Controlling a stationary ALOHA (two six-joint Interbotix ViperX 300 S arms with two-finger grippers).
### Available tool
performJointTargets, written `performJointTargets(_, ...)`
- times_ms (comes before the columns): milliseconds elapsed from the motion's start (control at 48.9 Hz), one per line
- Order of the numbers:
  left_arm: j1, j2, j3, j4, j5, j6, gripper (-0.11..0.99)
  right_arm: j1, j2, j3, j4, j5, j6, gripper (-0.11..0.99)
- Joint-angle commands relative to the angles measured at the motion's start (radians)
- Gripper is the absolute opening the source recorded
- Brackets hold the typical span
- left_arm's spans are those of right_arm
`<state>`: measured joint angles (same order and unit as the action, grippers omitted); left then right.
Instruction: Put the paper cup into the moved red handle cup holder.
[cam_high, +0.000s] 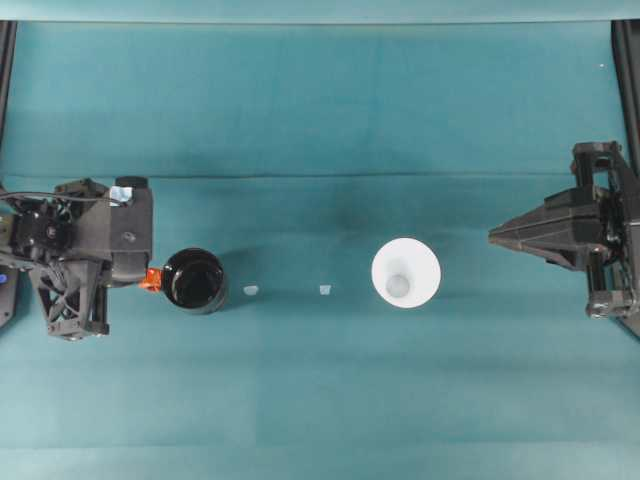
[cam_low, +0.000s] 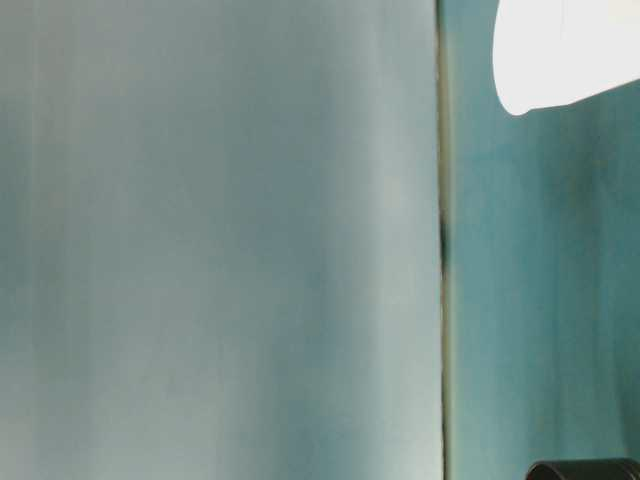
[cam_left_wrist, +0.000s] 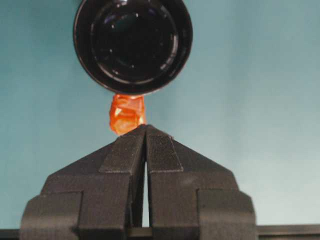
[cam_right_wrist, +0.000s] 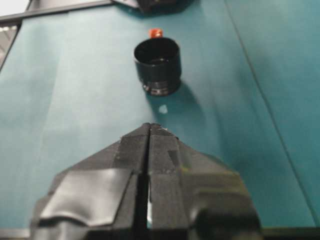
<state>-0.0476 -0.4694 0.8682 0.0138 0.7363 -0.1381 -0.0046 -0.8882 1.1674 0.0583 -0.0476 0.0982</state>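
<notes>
On the left side of the overhead view your left gripper (cam_high: 140, 272) hangs over the teal table (cam_high: 320, 110), pointing mostly down, its fingers pressed together with only a hairline seam between them in the left wrist view. Their tip sits just behind the small red handle (cam_left_wrist: 127, 114) — close, but you can't tell from these pictures whether it touches, and nothing is held. That handle belongs to the black cup holder (cam_high: 194, 280), which stands upright with its open mouth facing straight up; its long axis is vertical and the handle points back at the left gripper, away from the centre of the table. Your right gripper (cam_high: 495, 237) waits at the far right, level and aimed inward, its fingers drawn together to a point and holding nothing; from its wrist camera the cup holder (cam_right_wrist: 157, 65) shows well ahead with the handle on its far side. The paper cup (cam_high: 405, 272) stands upright between the two arms, right of centre, wide rim up and narrow base on the table — well apart from the holder and clear of the right gripper. Two small white scraps (cam_high: 251, 290) lie on the table between cup and holder.
</notes>
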Motion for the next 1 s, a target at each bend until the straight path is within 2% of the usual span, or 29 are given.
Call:
performJointTargets(0, 0.002, 0.006, -0.026, 0.002, -0.003, -0.008, 0.03, -0.005, 0.005, -0.015, 0.003, -0.006, 0.009, -0.11)
performJointTargets(61, 0.008, 0.012, -0.028, 0.003, -0.002, -0.021, 0.04, -0.003, 0.005, -0.014, 0.003, -0.006, 0.009, -0.11)
performJointTargets(123, 0.006, 0.02, -0.026, 0.003, -0.006, -0.04, 0.14, -0.003, 0.003, -0.015, 0.003, -0.006, 0.009, -0.11)
performJointTargets(184, -0.002, 0.025, -0.028, 0.003, -0.021, -0.04, 0.29, -0.003, 0.002, -0.014, 0.003, -0.006, 0.009, -0.11)
performJointTargets(246, -0.002, 0.026, -0.021, 0.008, -0.043, -0.035, 0.48, -0.003, 0.002, -0.015, 0.002, -0.005, 0.009, -0.11)
performJointTargets(348, 0.0, 0.035, -0.012, 0.008, -0.046, -0.034, 0.79, -0.003, 0.0, -0.014, 0.002, -0.005, 0.009, -0.11)
performJointTargets(430, 0.0, 0.041, -0.012, 0.008, -0.046, -0.032, 0.95, -0.003, 0.0, -0.014, 0.003, -0.005, 0.009, -0.11)
performJointTargets(716, 0.006, 0.075, 0.031, 0.008, -0.06, -0.032, 0.97, -0.003, 0.0, -0.012, 0.002, 0.012, 0.009, -0.11)
performJointTargets(982, 0.012, 0.156, 0.086, 0.008, -0.212, -0.031, 0.97, -0.003, 0.0, -0.011, 0.002, 0.035, 0.009, -0.11)
